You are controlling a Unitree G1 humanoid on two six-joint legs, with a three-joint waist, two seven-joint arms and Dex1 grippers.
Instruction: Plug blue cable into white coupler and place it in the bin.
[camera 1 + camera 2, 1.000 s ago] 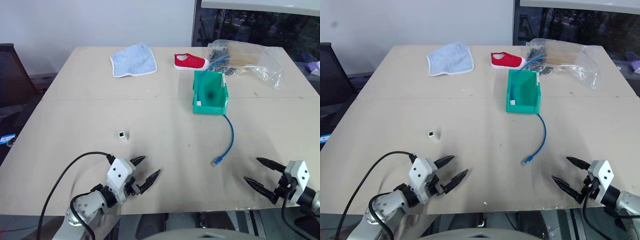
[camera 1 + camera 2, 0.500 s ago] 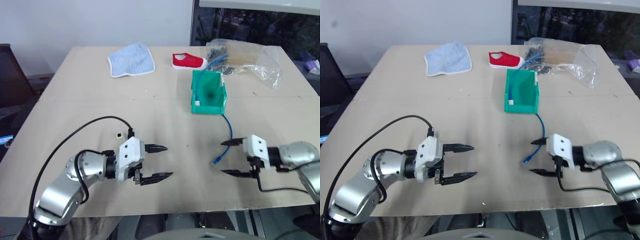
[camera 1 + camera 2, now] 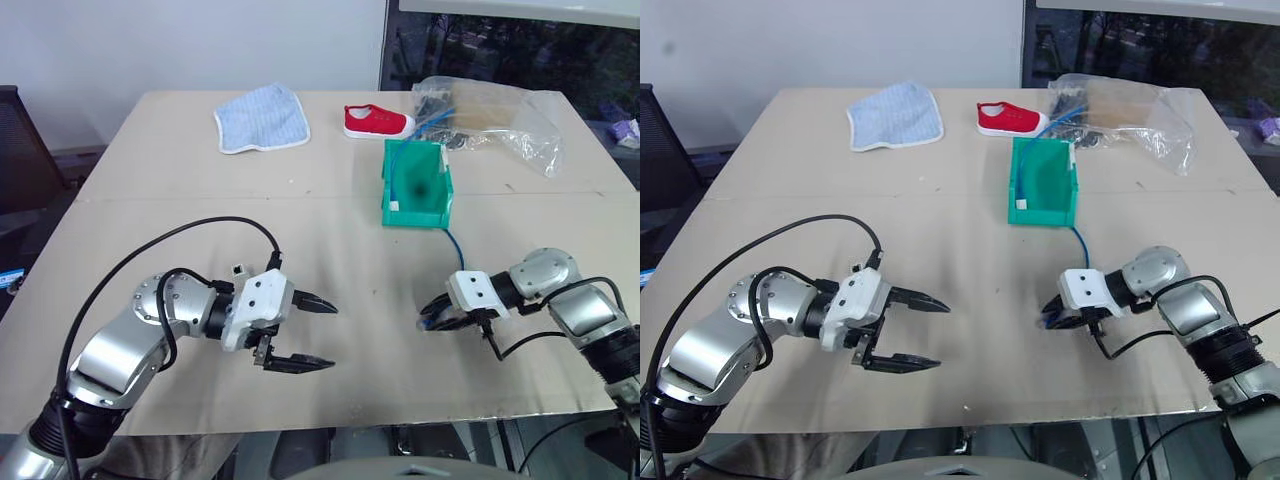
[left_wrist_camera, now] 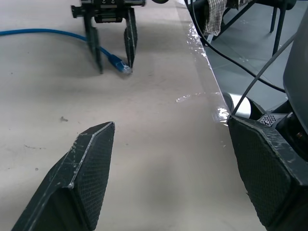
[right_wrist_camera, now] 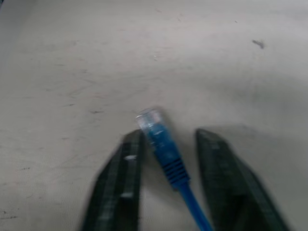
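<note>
The right claw narrows around the blue cable (plug end); the left claw gapes wide.

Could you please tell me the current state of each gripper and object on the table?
left gripper: open, empty.
right gripper: open, fingers either side of the cable's plug.
blue cable: lying on the table, unplugged.
white coupler: on the table, nothing plugged in.
bin: upright, coupler not inside.
red shoe: upright on its sole.
cloth: lying flat.
clear bag: crumpled.
</note>
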